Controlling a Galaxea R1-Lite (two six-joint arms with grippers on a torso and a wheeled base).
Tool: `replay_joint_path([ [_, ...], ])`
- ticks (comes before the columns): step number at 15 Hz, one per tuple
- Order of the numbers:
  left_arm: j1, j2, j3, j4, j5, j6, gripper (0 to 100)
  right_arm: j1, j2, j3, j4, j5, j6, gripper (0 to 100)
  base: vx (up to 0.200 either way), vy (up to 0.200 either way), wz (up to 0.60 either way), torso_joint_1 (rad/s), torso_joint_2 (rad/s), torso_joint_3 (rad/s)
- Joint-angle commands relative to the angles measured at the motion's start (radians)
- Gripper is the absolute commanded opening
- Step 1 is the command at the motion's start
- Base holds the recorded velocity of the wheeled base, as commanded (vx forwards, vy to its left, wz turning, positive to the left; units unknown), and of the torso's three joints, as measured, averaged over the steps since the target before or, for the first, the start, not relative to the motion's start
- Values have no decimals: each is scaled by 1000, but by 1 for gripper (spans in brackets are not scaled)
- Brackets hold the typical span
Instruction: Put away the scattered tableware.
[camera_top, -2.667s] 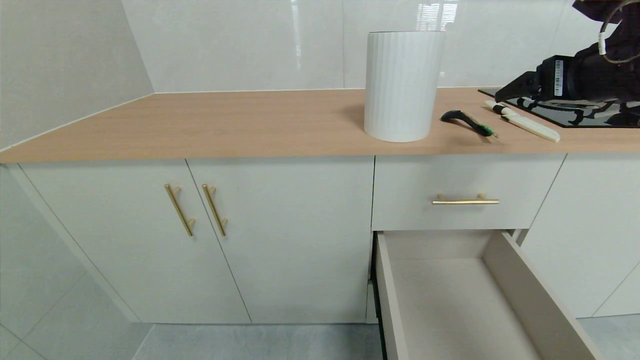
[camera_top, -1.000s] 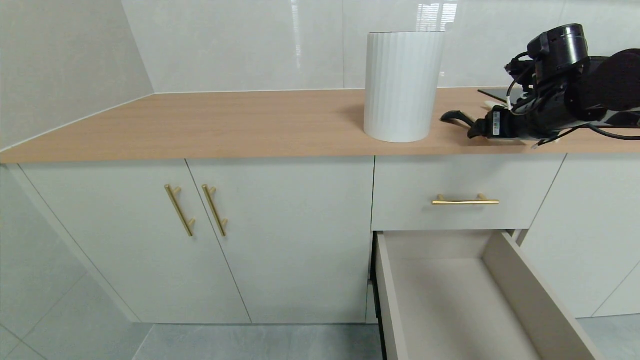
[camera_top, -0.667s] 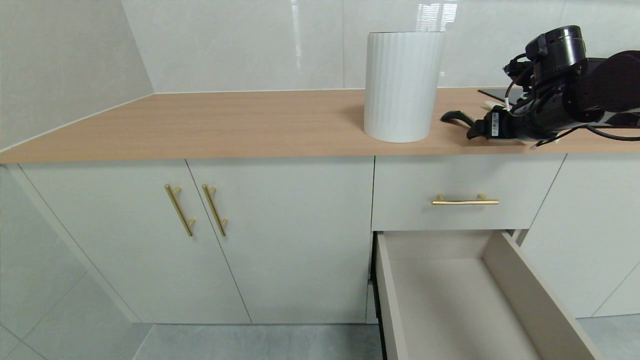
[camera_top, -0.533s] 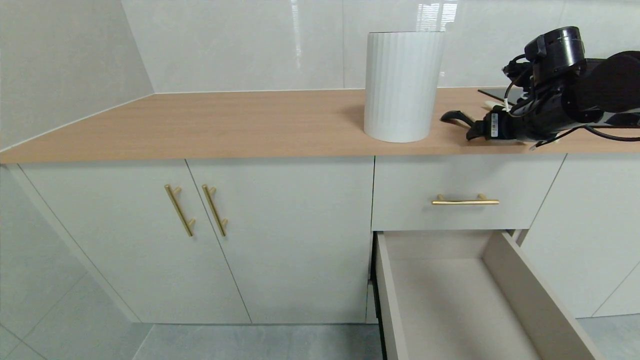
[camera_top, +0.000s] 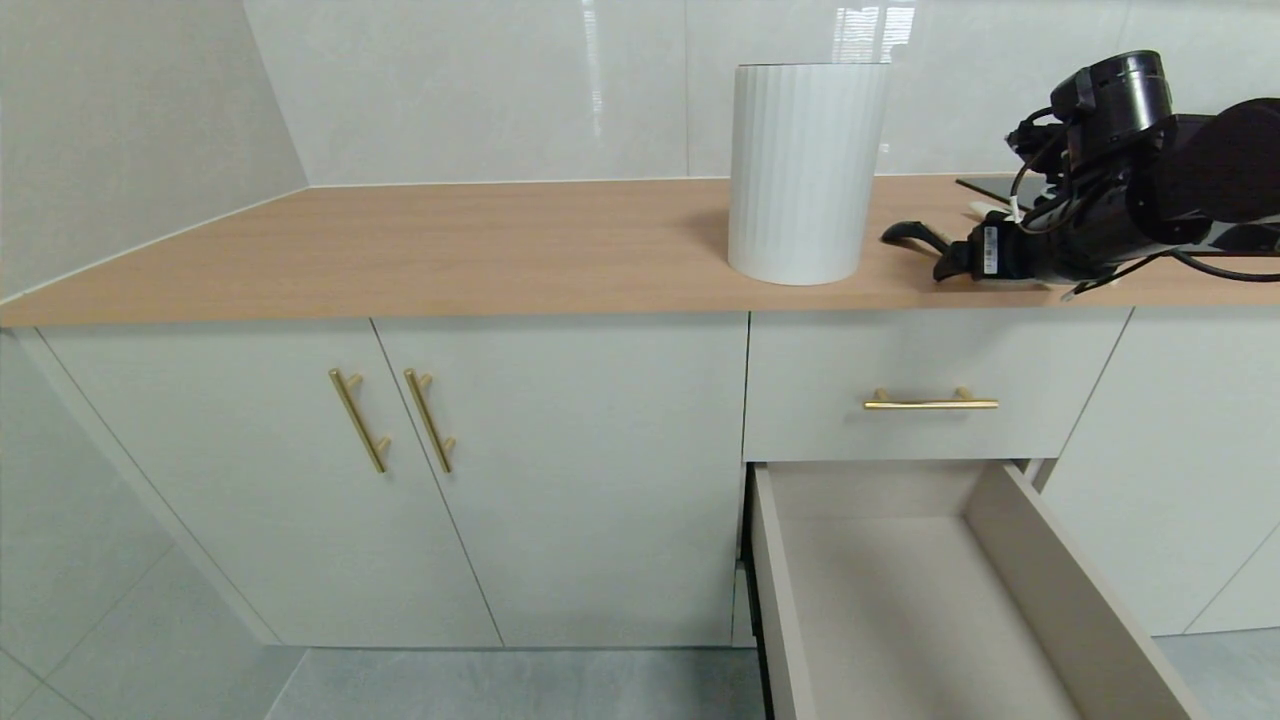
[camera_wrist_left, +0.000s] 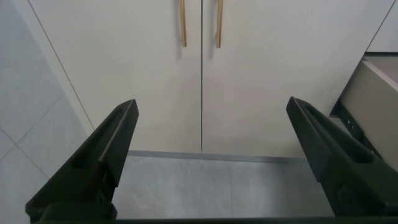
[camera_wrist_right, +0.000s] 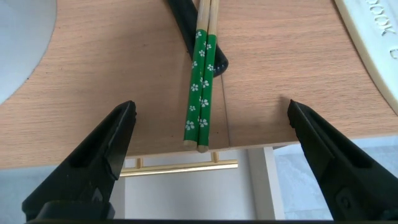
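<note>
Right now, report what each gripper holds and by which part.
Nothing is held. The right gripper is open, astride the chopsticks, which lie untouched on the countertop. The left gripper is open and empty.

Ribbed canister (camera_top: 805, 170) on countertop (camera_top: 450, 250); open drawer (camera_top: 1050, 590)

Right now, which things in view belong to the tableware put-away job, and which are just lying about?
Job:
- green-patterned chopsticks
- black utensil under them
- white utensil beside them
- open drawer below the counter
- right gripper, fingers open over the chopsticks

Lying about:
- white ribbed container
- black cooktop
- closed cupboard doors
</note>
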Motion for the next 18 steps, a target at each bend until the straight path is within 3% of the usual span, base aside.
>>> replay_joint_path([
  [1,0,1,0,0,0,0,100,0,-4,0,0,0,0,100,0,0,0,0,0,0],
  [6,0,1,0,0,0,0,100,-2,2,0,0,0,1,100,0,0,0,0,0,0],
  [7,0,1,0,0,0,0,100,-2,4,0,0,0,1,0,0,0,0,0,0,0],
  [18,0,1,0,0,0,0,100,-5,-8,0,-1,0,3,0,0,0,0,0,0,0],
])
